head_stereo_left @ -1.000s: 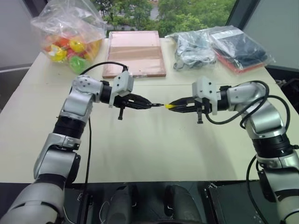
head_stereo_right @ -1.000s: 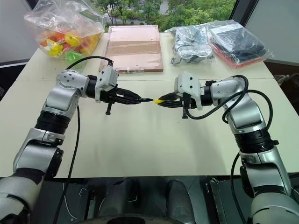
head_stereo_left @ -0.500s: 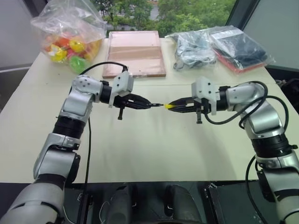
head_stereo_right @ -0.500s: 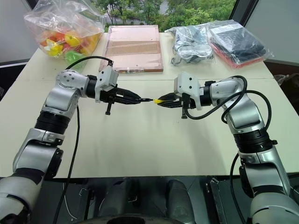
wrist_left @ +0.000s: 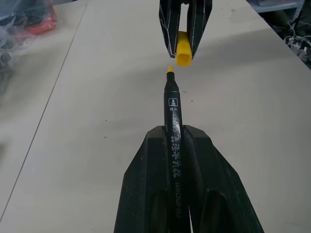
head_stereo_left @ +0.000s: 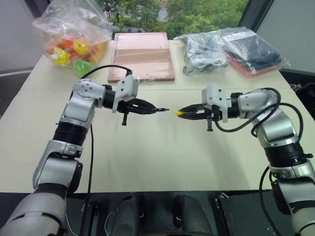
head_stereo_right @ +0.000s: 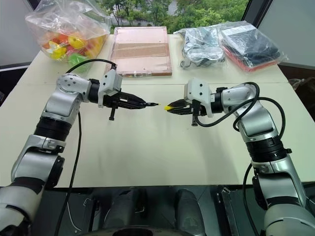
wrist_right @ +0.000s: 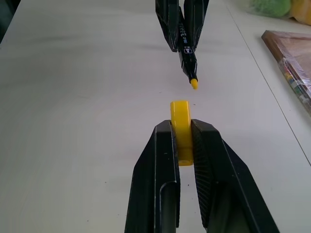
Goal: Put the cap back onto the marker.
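Over the pale tabletop [head_stereo_left: 147,157] we align: left gripper [head_stereo_left: 158,109] clamps the slim black marker [wrist_left: 171,104], right gripper [head_stereo_left: 183,112] pinches the small yellow plastic cap [wrist_right: 181,121] just beyond its tip; next, close that gap.

bare table [head_stereo_left: 162,147] below, open gap between marker [wrist_left: 173,114] and cap [wrist_right: 181,127]

Gap opened between the marker [head_stereo_left: 158,109] tip and the cap [head_stereo_left: 180,113]: earlier they nearly met above the table's middle, now they sit apart. Left gripper [head_stereo_left: 153,109] drew back toward the table's left edge with the marker; right gripper [head_stereo_left: 186,112] edged slightly toward the right edge, cap pinched.
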